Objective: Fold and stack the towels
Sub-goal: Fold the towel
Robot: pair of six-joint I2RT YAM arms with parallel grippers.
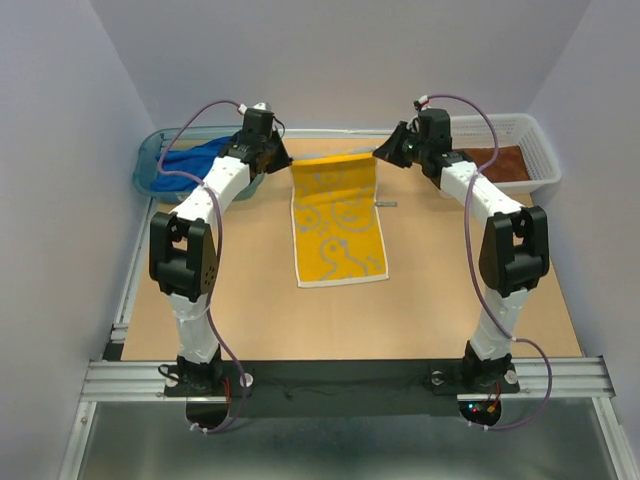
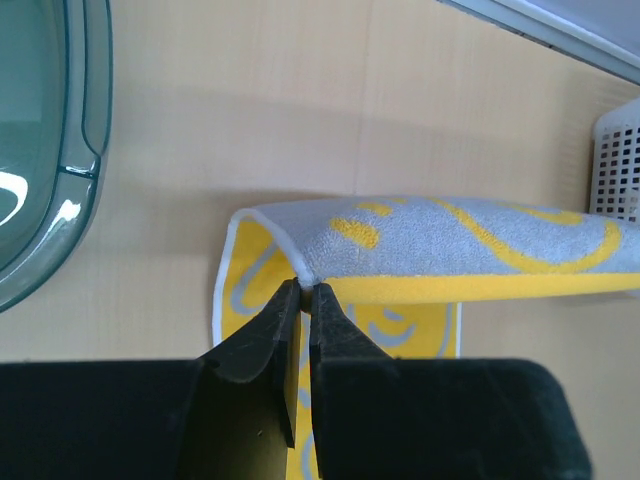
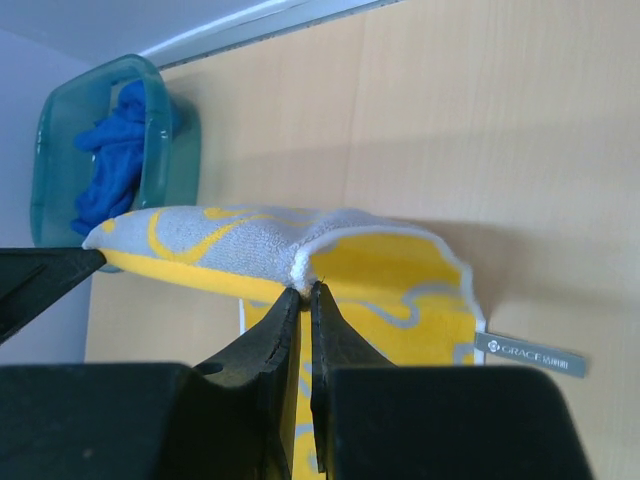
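The yellow towel (image 1: 338,222) with a grey-white pattern lies lengthwise in the middle of the table, its far edge lifted. My left gripper (image 1: 284,158) is shut on the far left corner of that towel (image 2: 420,250), jaws pinching the white hem. My right gripper (image 1: 382,153) is shut on the far right corner of the same towel (image 3: 250,250). The far edge hangs stretched between both grippers above the table. A bright blue towel (image 1: 195,160) is bunched in the teal tub (image 1: 148,172). A rust-brown towel (image 1: 505,163) lies in the white basket (image 1: 540,150).
The teal tub (image 3: 60,130) stands at the back left corner, the white basket (image 2: 620,160) at the back right. A grey label tag (image 3: 530,355) sticks out from the yellow towel's right side. Purple walls close in the table on three sides.
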